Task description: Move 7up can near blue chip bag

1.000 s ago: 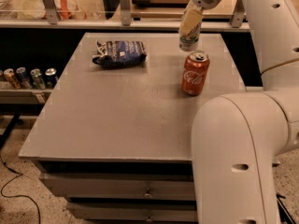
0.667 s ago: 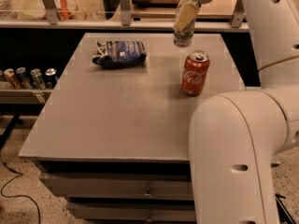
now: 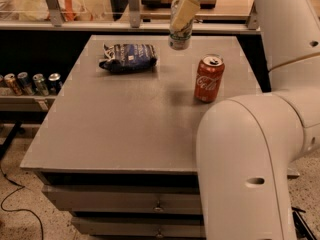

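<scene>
The 7up can [image 3: 180, 38] hangs in the air above the far part of the grey table [image 3: 125, 129], held from above by my gripper [image 3: 183, 11], which is shut on it. Only its lower silver-green part shows below the pale fingers [image 3: 184, 9]. The blue chip bag [image 3: 128, 58] lies wrinkled on the table's far left, to the left of and below the can, about a can's height away. My white arm [image 3: 270, 149] fills the right side of the view.
A red Coca-Cola can [image 3: 209, 78] stands upright on the table to the right of the held can. Several cans [image 3: 30, 83] stand on a low shelf at the left. A counter with posts runs behind the table. Drawers sit below the table's front edge.
My gripper has carried the 7up can leftward and a little higher, away from the Coca-Cola can and closer to the blue chip bag.
</scene>
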`<state>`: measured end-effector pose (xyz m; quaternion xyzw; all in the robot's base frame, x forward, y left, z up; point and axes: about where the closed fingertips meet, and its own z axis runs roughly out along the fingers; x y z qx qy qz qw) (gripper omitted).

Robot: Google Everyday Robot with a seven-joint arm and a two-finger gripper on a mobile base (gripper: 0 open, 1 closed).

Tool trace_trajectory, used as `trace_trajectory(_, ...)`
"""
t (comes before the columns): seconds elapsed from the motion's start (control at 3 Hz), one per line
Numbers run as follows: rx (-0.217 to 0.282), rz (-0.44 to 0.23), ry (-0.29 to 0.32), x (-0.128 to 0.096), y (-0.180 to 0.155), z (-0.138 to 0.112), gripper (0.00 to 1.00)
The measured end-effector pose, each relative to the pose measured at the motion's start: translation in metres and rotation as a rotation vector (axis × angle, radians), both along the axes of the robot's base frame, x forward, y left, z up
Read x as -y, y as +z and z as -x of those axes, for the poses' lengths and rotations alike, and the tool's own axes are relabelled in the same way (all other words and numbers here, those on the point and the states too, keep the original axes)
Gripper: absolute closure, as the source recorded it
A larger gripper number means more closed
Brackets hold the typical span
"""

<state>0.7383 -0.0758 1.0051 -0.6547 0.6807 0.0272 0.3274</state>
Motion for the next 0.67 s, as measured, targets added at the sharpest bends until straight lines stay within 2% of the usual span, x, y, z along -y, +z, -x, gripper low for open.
trace_trajectory(0.67, -0.049, -0.058, 0.164, -0.057, -0.007, 0.019, 1.0)
